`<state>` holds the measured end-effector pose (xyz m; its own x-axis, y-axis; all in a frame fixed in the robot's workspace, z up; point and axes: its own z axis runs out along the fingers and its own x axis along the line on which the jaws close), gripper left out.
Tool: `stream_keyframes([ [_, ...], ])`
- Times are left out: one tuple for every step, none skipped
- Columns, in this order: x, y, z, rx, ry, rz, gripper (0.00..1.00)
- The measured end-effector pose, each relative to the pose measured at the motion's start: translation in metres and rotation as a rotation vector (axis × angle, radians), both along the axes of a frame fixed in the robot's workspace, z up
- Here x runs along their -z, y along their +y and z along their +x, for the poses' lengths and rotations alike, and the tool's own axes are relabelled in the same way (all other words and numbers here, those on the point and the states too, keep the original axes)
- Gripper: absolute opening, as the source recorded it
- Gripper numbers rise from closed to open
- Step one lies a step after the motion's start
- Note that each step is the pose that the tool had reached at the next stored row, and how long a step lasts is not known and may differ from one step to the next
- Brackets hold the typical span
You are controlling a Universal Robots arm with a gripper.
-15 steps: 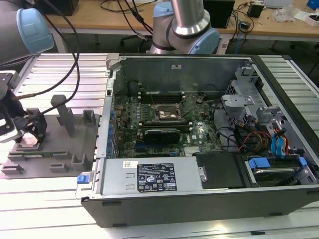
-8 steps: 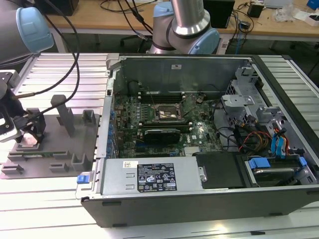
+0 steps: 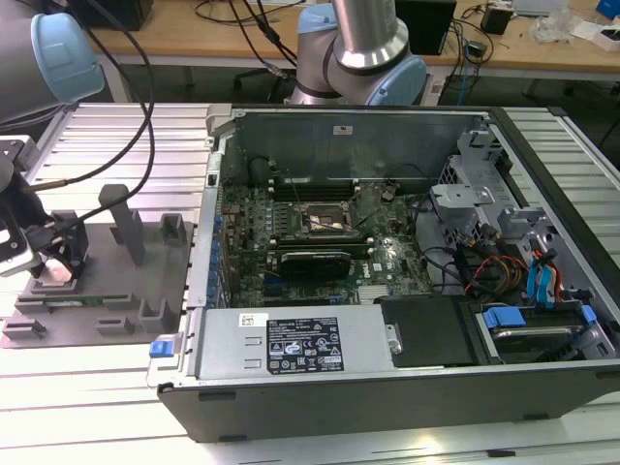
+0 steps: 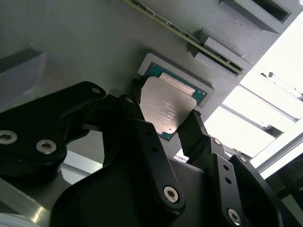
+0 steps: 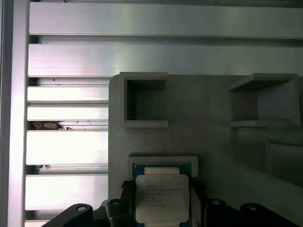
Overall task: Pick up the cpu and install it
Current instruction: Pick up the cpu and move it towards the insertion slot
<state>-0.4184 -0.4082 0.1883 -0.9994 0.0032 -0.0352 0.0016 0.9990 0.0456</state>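
The cpu [image 4: 166, 105], a small flat square chip with a pale silvery top and a green rim, lies in a shallow square pocket of the grey fixture tray [image 3: 116, 276]. My gripper [image 4: 164, 118] is down over it at the exterior view's left [image 3: 53, 254]. One black finger [image 4: 136, 109] presses one side of the chip and the other finger [image 4: 193, 126] presses the opposite side. The first wrist view also has the cpu [image 5: 162, 196] held between the two fingers [image 5: 127, 195]. The motherboard socket [image 3: 325, 221] sits open inside the computer case.
The open computer case [image 3: 387, 378] lies on its side across the middle and right of the exterior view, with cables and drive bays at its right end. Upright posts [image 3: 126, 223] stand on the tray by the gripper. A memory stick [image 3: 82, 298] rests in a tray slot. Ribbed aluminium table [image 3: 107, 136] surrounds everything.
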Motion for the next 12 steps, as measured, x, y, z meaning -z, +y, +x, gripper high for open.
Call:
stream_keyframes([
  [0.0,0.0,0.0,0.0,0.0,0.0,0.58],
  [-0.0001,0.0,0.0,0.0,0.0,0.0001,0.58],
  [-0.0002,0.0,0.0,0.0,0.0,0.0,0.58],
  [-0.0004,0.0,0.0,0.0,0.0,0.0,0.55],
  [-0.0005,0.0,0.0,0.0,-0.0001,0.0001,0.55],
  [-0.001,0.0,0.0,0.0,0.0002,-0.0001,0.55],
  [-0.0021,-0.0001,-0.0001,0.0,0.0006,-0.0004,0.55],
  [-0.0032,0.0,0.0,0.0,0.0001,0.0,0.55],
  [-0.0049,0.0,0.0,0.0,0.0001,0.0,0.55],
  [-0.0072,0.0,0.0,0.0,0.0,0.0,0.55],
  [-0.0091,0.0,0.0,0.0,0.0001,0.0,0.55],
  [-0.0105,0.0,0.0,0.0,0.0001,0.0,0.55],
])
